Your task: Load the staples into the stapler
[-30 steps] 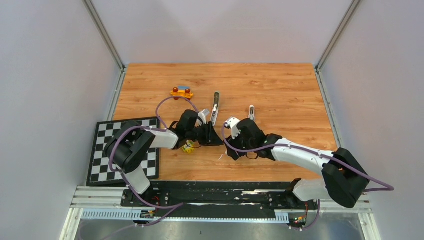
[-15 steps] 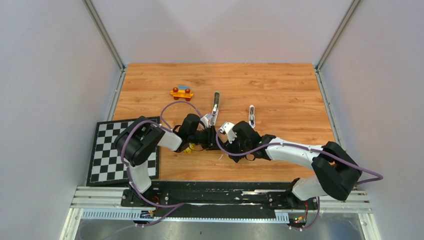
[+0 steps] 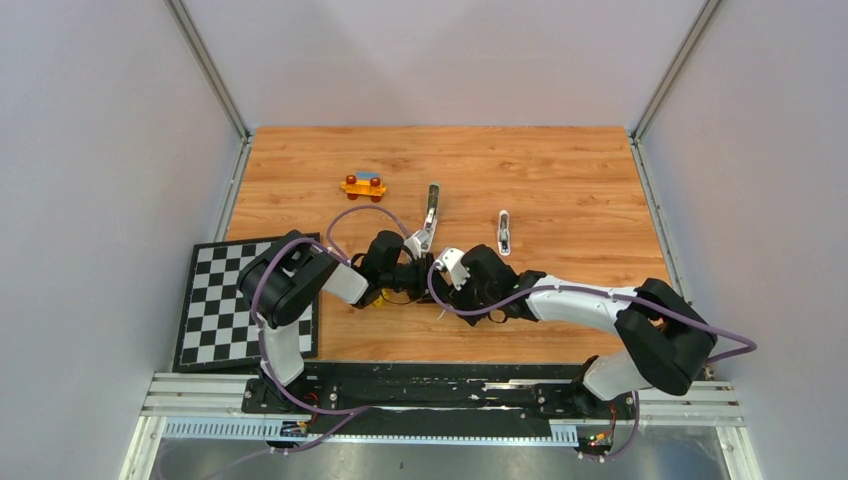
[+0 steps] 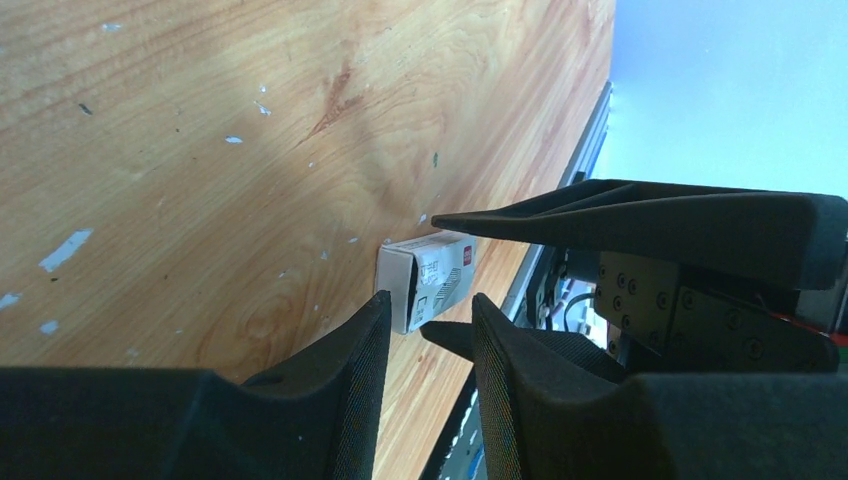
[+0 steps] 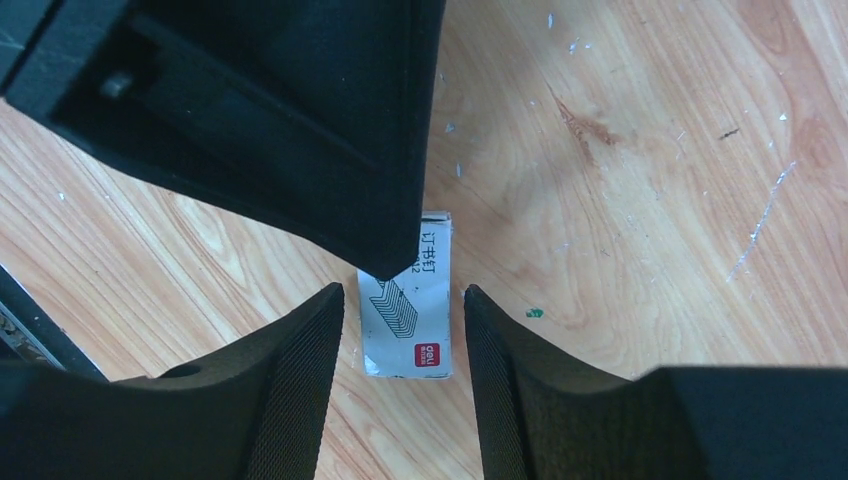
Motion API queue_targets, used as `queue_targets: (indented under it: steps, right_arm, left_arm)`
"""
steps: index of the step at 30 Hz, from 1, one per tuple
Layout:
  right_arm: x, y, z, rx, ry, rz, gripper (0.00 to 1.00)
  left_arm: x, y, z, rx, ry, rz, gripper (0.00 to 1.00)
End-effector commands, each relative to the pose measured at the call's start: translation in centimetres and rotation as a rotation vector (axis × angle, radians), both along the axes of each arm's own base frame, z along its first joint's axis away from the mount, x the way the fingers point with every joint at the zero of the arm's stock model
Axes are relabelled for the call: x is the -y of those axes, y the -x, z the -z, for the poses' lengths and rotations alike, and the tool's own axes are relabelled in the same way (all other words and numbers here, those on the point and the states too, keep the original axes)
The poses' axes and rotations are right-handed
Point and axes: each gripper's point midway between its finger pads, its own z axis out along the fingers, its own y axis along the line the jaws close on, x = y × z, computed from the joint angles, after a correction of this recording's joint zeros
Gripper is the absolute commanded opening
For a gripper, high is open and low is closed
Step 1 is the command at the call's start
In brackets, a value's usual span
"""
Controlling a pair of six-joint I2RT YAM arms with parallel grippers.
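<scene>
No loose staples show in any view. A small white box with red print (image 5: 410,312) lies flat on the wooden table, also in the left wrist view (image 4: 428,288). My right gripper (image 5: 402,292) is open, one finger on each side of the box, not touching it. My left gripper (image 4: 428,312) is open, its tips just short of the box's end; one of its fingers (image 5: 300,130) covers the box's far end. In the top view the two grippers (image 3: 425,278) (image 3: 447,290) meet tip to tip and hide the box. A slim dark stapler (image 3: 431,208) lies behind them.
A small silver-white stapler-like piece (image 3: 504,232) lies right of the stapler. An orange toy (image 3: 363,185) sits farther back left. A yellow cube (image 3: 377,299) peeks out beneath the left arm. A checkered mat (image 3: 215,310) lies at the table's near left.
The right gripper has moved down beside the left gripper; the two are tip to tip. The left arm's elbow has swung right.
</scene>
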Motion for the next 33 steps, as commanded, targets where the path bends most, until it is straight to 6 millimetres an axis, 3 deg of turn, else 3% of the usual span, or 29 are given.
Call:
queue_targets:
  steps: [1,24,33]
  right_arm:
    - [0.2,0.8,1.0,0.001,0.024,-0.03,0.51]
    - [-0.1,1.3,1.8,0.004,-0.007,-0.054,0.45]
    - [0.5,1.1,1.3,0.019,0.018,-0.033,0.48]
  left_arm:
    - [0.1,0.9,0.2,0.002,0.016,0.025,0.38]
    - [0.5,2.0,-0.4,-0.009,0.055,0.055,0.36]
    - [0.5,1.9,-0.6,-0.005,0.06,0.048,0.36]
